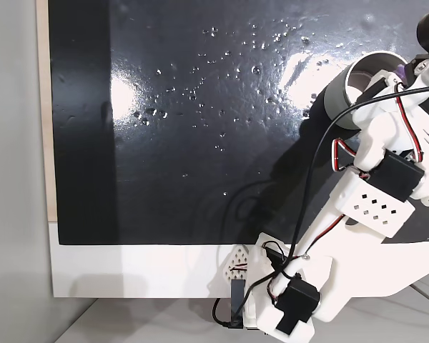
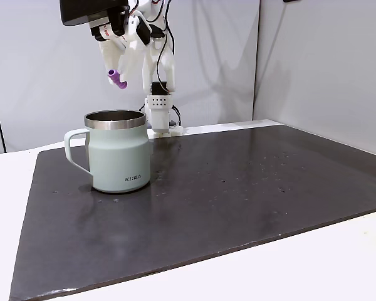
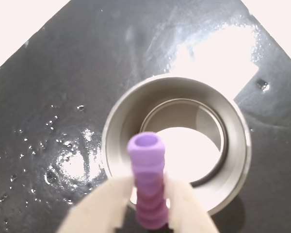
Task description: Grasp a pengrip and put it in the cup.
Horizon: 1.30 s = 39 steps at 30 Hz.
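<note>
In the wrist view the gripper (image 3: 146, 204) is pinching the pengrip (image 3: 148, 182) over the cup (image 3: 177, 97), whose steel inside is showing; a fixed view is showing the cup (image 2: 120, 157) reading "KIIRA", standing on the dark mat (image 2: 238, 188) below the pengrip (image 2: 117, 78)

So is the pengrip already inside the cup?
No, in a fixed view the pengrip is held by the end effector in the air above the cup.
</note>
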Each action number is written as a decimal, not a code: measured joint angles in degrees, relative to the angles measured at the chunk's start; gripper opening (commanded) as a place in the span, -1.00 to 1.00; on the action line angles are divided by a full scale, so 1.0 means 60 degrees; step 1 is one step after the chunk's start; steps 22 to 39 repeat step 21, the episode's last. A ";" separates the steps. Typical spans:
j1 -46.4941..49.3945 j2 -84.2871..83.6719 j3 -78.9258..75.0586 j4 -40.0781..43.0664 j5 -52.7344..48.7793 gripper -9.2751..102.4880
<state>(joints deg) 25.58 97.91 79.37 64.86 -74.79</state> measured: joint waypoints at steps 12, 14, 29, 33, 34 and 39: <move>0.0029 0.0000 0.0000 0.0000 -0.0103 -0.25; 0.0044 0.0000 0.0000 0.0000 -0.0103 -0.25; 0.0044 0.0000 0.0059 0.0000 -0.0161 -0.25; 0.0044 0.0000 0.0059 0.0000 -0.0161 -0.25; 0.0044 0.0000 0.0059 0.0000 -0.0161 -0.25; 0.0044 0.0000 0.0059 0.0000 -0.0161 -0.25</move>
